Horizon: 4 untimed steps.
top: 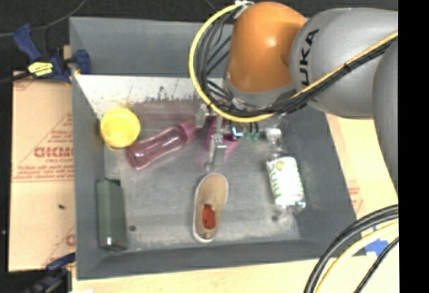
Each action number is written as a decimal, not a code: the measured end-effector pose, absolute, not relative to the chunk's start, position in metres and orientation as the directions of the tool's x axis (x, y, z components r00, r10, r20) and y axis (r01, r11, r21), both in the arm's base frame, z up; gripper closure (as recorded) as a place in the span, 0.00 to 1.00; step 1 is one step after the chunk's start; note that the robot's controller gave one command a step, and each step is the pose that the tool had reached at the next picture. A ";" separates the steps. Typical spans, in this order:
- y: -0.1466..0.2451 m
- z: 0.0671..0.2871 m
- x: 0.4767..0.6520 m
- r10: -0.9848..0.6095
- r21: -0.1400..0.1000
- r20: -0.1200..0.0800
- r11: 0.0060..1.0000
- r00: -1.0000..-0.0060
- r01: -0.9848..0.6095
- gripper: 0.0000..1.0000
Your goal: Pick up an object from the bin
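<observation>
Low over the middle of the grey metal bin (157,201), beneath the orange wrist cover: the two-finger gripper (215,148). Open or closed, cannot tell. Just beside it at nine o'clock, the narrow end of a translucent pink plastic bottle (157,145), lying on its side and slanting down toward eight o'clock. Beyond the bottle, at ten o'clock, a round yellow plastic cap (120,127). Near, at six o'clock, a beige oval slipper-shaped thing with red inside (209,208). At four o'clock, a clear plastic bottle with a green-and-white label (285,183). Well apart at eight o'clock, in the bin's corner, a dark grey-green oblong block (110,212).
</observation>
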State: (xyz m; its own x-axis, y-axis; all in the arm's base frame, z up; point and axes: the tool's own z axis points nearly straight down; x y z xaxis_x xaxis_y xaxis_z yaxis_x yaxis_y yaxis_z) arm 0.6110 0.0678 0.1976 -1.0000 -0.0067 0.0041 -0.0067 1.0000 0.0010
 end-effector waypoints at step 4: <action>0.030 0.096 0.543 -0.283 0.001 -0.009 0.959 -0.959 -0.283 1.00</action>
State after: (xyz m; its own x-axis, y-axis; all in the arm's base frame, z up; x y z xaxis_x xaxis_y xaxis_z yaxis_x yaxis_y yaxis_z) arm 0.5427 0.0298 0.0957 -0.9592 -0.2825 -0.0089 -0.2825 0.9593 0.0011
